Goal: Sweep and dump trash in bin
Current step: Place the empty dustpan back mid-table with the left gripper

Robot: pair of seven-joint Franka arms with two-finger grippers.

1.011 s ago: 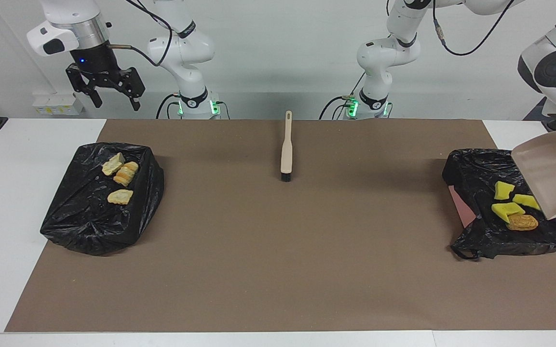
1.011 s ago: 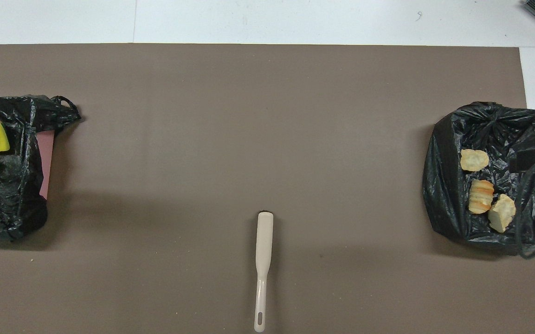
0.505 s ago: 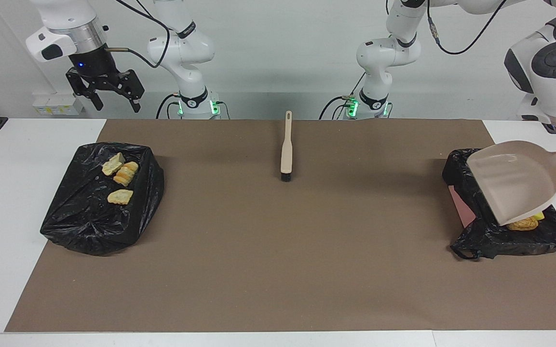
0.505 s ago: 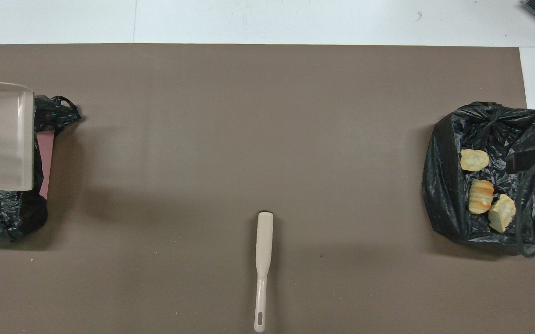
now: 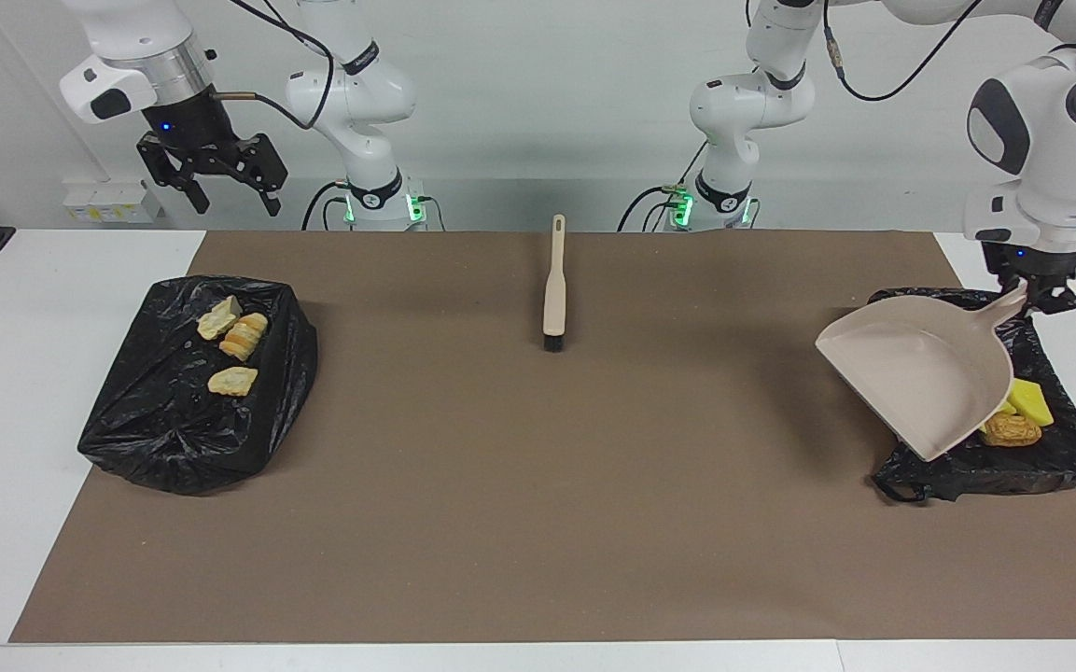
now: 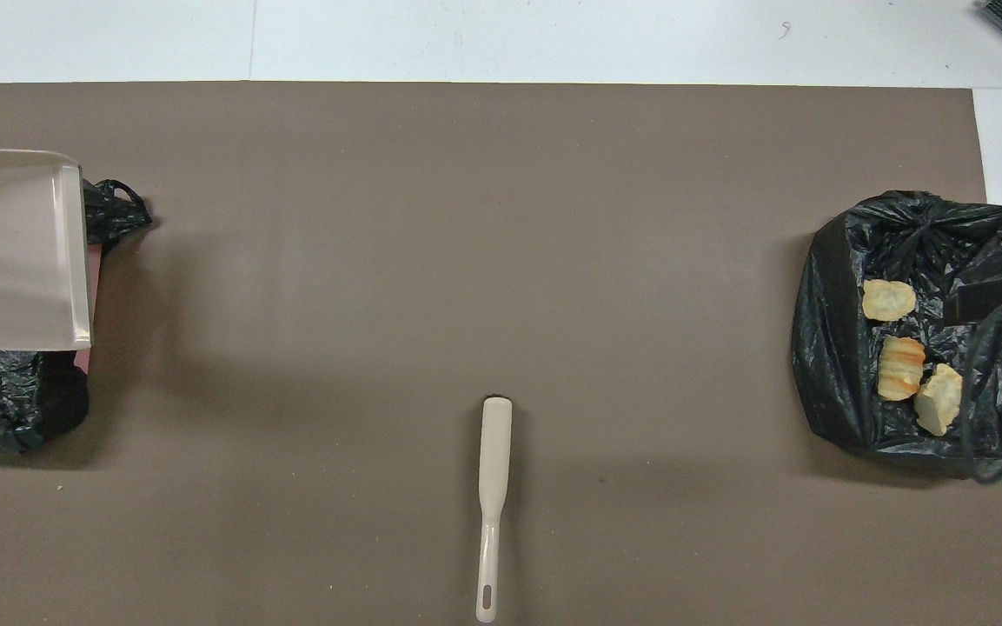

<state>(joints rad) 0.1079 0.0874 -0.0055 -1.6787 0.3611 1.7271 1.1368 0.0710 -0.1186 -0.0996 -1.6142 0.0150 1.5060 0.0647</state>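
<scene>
Since the earlier frames, the beige plastic dustpan [image 5: 925,373] has swung from the frame's right edge inward over the black bag-lined bin at the right of the facing view [image 5: 1051,457], now tilted, its open mouth toward the table's centre. The left gripper [image 5: 1044,297] is clamped on the dustpan's handle, above that bin's upper edge. Below the pan's lower rim, a bright yellow-green sponge piece [image 5: 1027,403] and an orange-brown lump [image 5: 1011,430] lie in the bin; other contents are hidden by the pan.

At upper left of the facing view, the right gripper [image 5: 230,198] hangs in the air, jaws apart and empty, above the table's edge, the arm waiting. Lower in the frame, the second black bag-lined bin [image 5: 183,429] holds three pale yellow crumbly chunks [image 5: 237,341].

At upper centre, the beige long-handled brush with dark bristles [image 5: 553,289] lies flat on the brown mat [image 5: 538,523], well apart from both bins.
</scene>
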